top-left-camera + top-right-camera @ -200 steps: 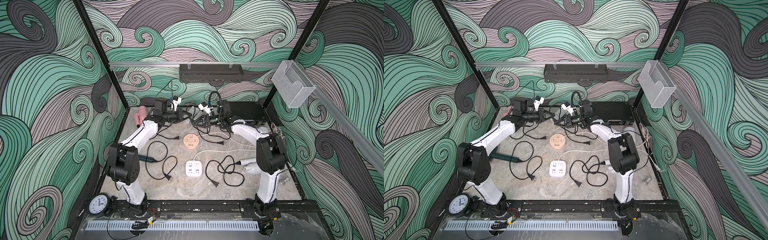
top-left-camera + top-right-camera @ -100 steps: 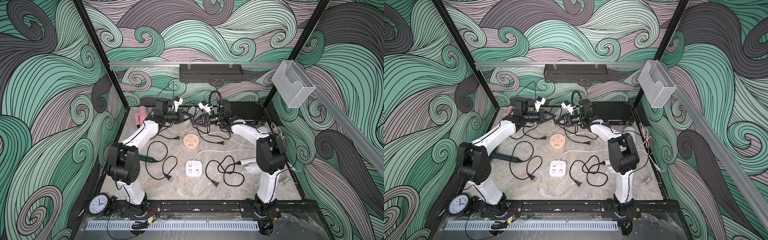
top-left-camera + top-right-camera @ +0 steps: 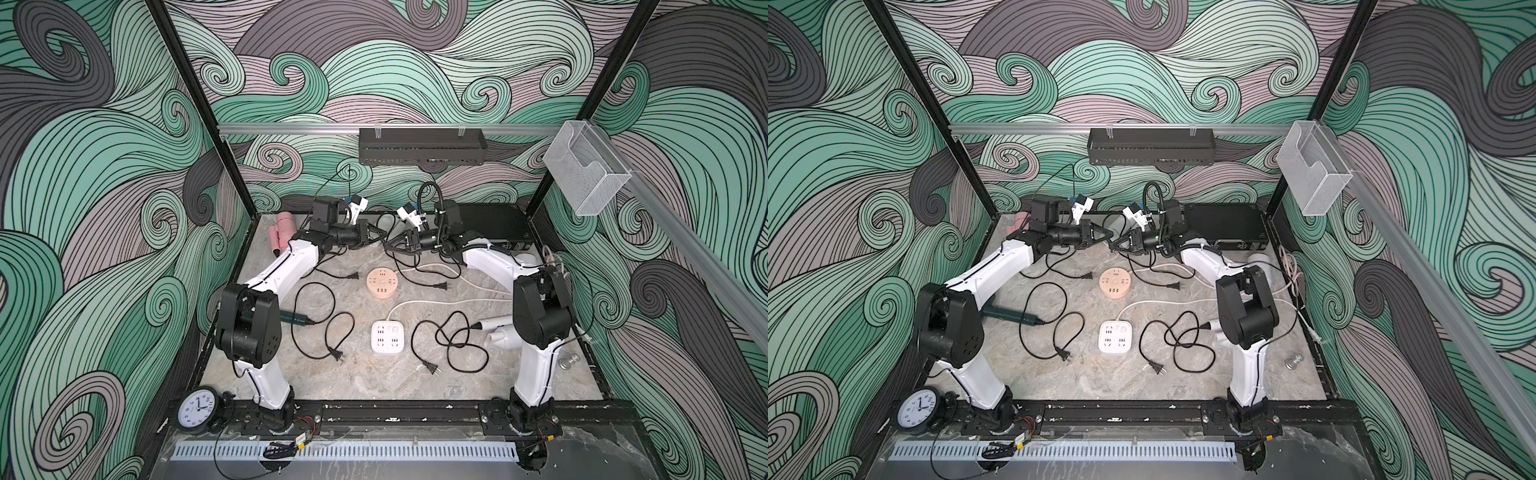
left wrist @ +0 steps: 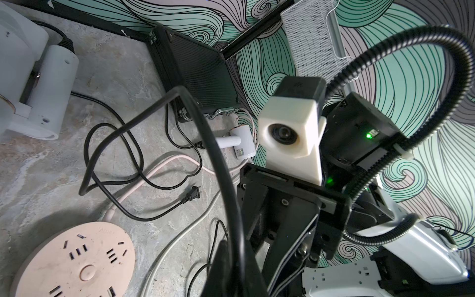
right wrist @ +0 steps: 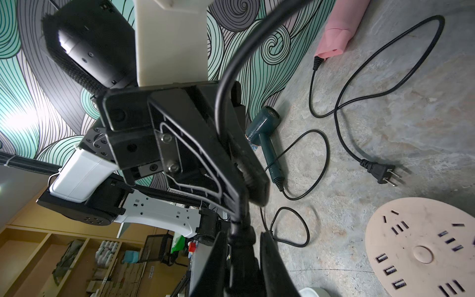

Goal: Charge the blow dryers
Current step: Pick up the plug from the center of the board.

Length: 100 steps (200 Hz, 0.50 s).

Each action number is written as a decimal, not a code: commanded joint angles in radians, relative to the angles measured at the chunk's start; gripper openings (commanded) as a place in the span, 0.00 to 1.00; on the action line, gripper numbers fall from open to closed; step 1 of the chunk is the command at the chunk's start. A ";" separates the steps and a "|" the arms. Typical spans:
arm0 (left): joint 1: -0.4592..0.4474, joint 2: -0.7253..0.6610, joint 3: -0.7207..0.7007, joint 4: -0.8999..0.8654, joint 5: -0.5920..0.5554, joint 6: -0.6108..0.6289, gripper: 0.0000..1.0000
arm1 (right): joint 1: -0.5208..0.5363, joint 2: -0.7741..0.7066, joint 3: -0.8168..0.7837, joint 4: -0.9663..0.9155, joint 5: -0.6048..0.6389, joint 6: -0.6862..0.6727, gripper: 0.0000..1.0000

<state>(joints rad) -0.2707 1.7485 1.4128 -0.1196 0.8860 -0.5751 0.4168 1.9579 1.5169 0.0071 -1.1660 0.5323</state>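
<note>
Since a second ago, the right gripper (image 3: 390,248) is being closed down onto the black cord (image 5: 219,108); the arms are otherwise barely being shifted. Nearest, a white dryer (image 3: 503,341) is being left lying by the right arm's base, and the dark green dryer (image 3: 293,318) by the left elbow. Mid-table, the socket block (image 3: 387,336) is lying in front of the peach hub (image 3: 383,283). Farther back, the cord is being pinched by the right gripper, the left gripper (image 3: 379,238) tip to tip with the right. In the far left corner, the pink dryer (image 3: 286,224) is being left lying.

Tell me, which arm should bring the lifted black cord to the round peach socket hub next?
Probably right: its end effector is shut on the black cord, close to the peach hub.
</note>
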 commanded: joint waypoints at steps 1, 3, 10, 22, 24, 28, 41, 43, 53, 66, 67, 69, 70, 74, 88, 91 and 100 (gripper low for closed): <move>-0.002 0.018 0.069 -0.041 0.008 0.010 0.26 | 0.008 -0.051 0.018 -0.071 0.056 -0.080 0.09; -0.002 0.018 0.072 -0.048 0.008 0.009 0.30 | 0.008 -0.053 0.017 -0.072 0.060 -0.082 0.09; -0.004 0.025 0.088 -0.083 0.004 0.007 0.40 | 0.012 -0.068 0.014 -0.092 0.096 -0.116 0.08; -0.002 0.045 0.142 -0.202 0.002 0.030 0.48 | 0.020 -0.091 0.021 -0.167 0.165 -0.186 0.08; -0.001 0.051 0.154 -0.226 0.003 0.035 0.49 | 0.022 -0.093 0.023 -0.182 0.182 -0.202 0.08; 0.000 0.063 0.180 -0.275 0.007 0.051 0.49 | 0.027 -0.103 0.026 -0.209 0.210 -0.232 0.08; -0.003 0.093 0.240 -0.390 0.056 0.087 0.51 | 0.043 -0.134 0.024 -0.255 0.307 -0.307 0.08; -0.004 0.096 0.246 -0.403 0.062 0.089 0.51 | 0.045 -0.138 0.021 -0.257 0.319 -0.315 0.08; -0.003 0.110 0.268 -0.460 0.079 0.093 0.51 | 0.055 -0.157 0.009 -0.262 0.373 -0.345 0.07; -0.002 0.117 0.280 -0.508 0.092 0.099 0.51 | 0.069 -0.183 -0.010 -0.263 0.447 -0.384 0.06; -0.003 0.118 0.280 -0.512 0.092 0.099 0.51 | 0.070 -0.185 -0.012 -0.261 0.451 -0.386 0.06; -0.003 0.119 0.283 -0.520 0.094 0.101 0.51 | 0.071 -0.187 -0.015 -0.259 0.457 -0.388 0.06; -0.002 0.120 0.283 -0.521 0.094 0.101 0.52 | 0.073 -0.190 -0.018 -0.256 0.463 -0.390 0.06; -0.001 0.123 0.287 -0.540 0.096 0.104 0.52 | 0.078 -0.201 -0.034 -0.243 0.485 -0.397 0.06; -0.003 0.135 0.301 -0.597 0.100 0.120 0.52 | 0.090 -0.243 -0.087 -0.181 0.537 -0.405 0.06; -0.003 0.137 0.302 -0.606 0.103 0.122 0.52 | 0.091 -0.247 -0.093 -0.176 0.545 -0.406 0.06; -0.002 0.136 0.296 -0.607 0.117 0.118 0.52 | 0.100 -0.261 -0.111 -0.165 0.582 -0.419 0.07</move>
<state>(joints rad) -0.2707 1.8614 1.6814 -0.5774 0.9501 -0.4995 0.4957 1.7470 1.4654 -0.2020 -0.7433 0.2081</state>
